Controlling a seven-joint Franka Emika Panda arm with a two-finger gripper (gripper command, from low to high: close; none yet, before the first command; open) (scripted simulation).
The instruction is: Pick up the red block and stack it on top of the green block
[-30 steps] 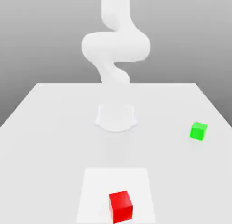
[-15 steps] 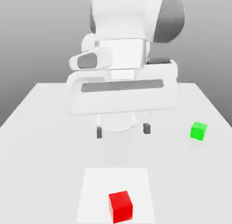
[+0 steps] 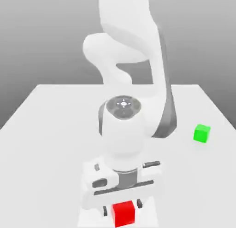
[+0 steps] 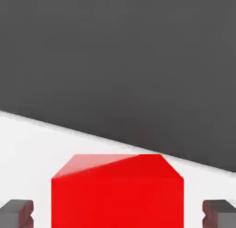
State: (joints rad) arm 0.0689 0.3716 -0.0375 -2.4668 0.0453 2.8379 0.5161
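The red block (image 3: 123,213) rests on the white table (image 3: 46,130) near its front edge. My gripper (image 3: 122,207) has come straight down over the block, with one dark finger on each side of it. In the hand view the red block (image 4: 117,195) sits between the two fingertips (image 4: 17,212), and table shows in a gap on both sides, so the gripper (image 4: 117,214) is open and touches nothing. The green block (image 3: 202,133) stands alone on the table, far toward the exterior view's right.
The arm's white base (image 3: 118,119) stands mid-table behind the hand. A slightly brighter square patch (image 3: 87,213) marks the table under the red block. Beyond the table's far edge is a plain grey backdrop (image 3: 46,38).
The hand has dropped from high above the table to the red block, and its fingers now straddle the block. Neither block has moved.
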